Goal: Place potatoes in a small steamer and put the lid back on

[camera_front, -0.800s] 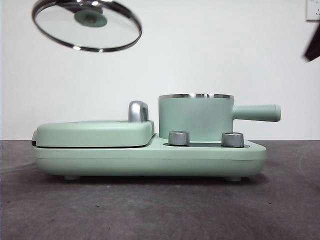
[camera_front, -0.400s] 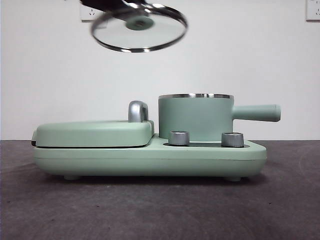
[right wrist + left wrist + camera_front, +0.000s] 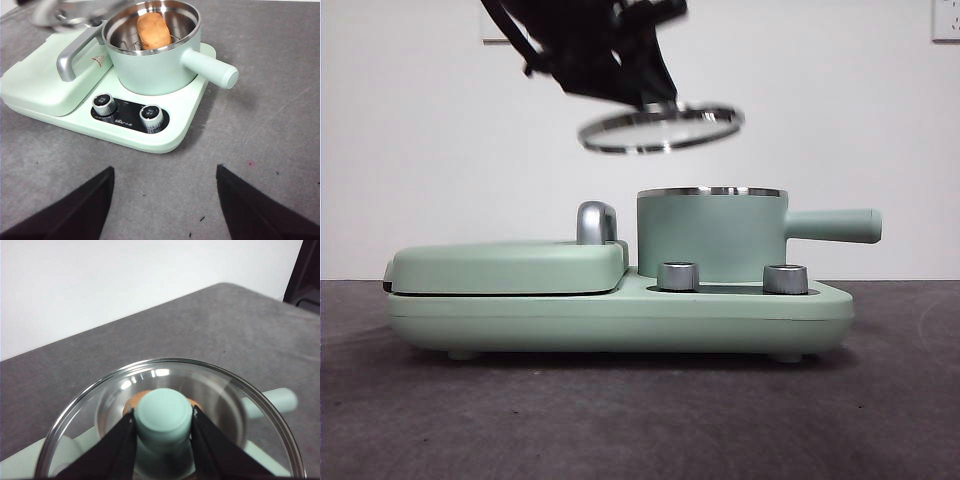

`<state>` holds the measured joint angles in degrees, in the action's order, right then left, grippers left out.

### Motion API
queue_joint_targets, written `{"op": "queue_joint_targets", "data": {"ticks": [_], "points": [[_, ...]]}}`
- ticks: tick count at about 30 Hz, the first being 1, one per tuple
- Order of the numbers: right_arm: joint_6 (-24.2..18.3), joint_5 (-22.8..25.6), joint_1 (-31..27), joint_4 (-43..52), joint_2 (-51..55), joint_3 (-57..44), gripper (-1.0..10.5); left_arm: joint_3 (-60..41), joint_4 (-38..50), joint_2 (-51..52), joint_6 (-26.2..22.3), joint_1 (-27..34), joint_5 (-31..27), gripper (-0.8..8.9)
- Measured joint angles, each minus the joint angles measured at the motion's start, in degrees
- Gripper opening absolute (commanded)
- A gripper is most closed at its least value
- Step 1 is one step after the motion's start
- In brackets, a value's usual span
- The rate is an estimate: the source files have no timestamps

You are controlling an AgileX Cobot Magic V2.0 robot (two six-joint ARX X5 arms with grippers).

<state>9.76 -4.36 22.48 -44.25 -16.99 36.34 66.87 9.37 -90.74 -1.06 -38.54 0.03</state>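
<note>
The clear glass lid (image 3: 660,128) hangs tilted just above and left of the small steamer (image 3: 710,235). My left gripper (image 3: 164,414) is shut on the lid's mint-green knob (image 3: 164,421); in the front view it shows as the dark arm (image 3: 605,50) coming in from the top. The orange-brown potato (image 3: 154,30) lies inside the steamer (image 3: 155,65) and shows faintly through the glass (image 3: 134,401). My right gripper (image 3: 165,200) is open, holds nothing, and hovers over the table in front of the appliance.
The steamer stands on a mint-green cooker base (image 3: 620,320) with two chrome dials (image 3: 678,276) at its front. A flat griddle cover (image 3: 505,265) with a chrome handle (image 3: 597,222) lies to the steamer's left. The steamer's side handle (image 3: 835,225) sticks out to the right.
The left arm has carried the lid from the upper left rightward and down, to just above the steamer's rim. The arm tip at the right edge has left the front view.
</note>
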Motion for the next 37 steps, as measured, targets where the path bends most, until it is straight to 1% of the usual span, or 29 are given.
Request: {"op": "queue_joint_targets", "data": {"ticks": [7, 17, 25, 30, 37], "points": [[0.2, 0.0, 0.0, 0.0, 0.0, 0.0, 3.2, 7.2, 0.2, -8.9, -3.3, 0.0, 1.1, 0.09], [0.2, 0.1, 0.0, 0.0, 0.0, 0.0, 3.2, 17.1, 0.3, -16.7, -4.4, 0.0, 2.9, 0.09], [0.2, 0.1, 0.0, 0.0, 0.0, 0.0, 3.2, 17.8, 0.0, -18.4, -6.4, 0.0, 2.9, 0.09], [0.2, 0.6, 0.0, 0.0, 0.0, 0.0, 3.2, 17.8, -0.2, -18.5, -6.9, 0.0, 2.9, 0.09], [0.2, 1.2, 0.0, 0.0, 0.0, 0.0, 3.2, 18.2, -3.5, -19.5, -7.1, 0.0, 2.9, 0.09]]}}
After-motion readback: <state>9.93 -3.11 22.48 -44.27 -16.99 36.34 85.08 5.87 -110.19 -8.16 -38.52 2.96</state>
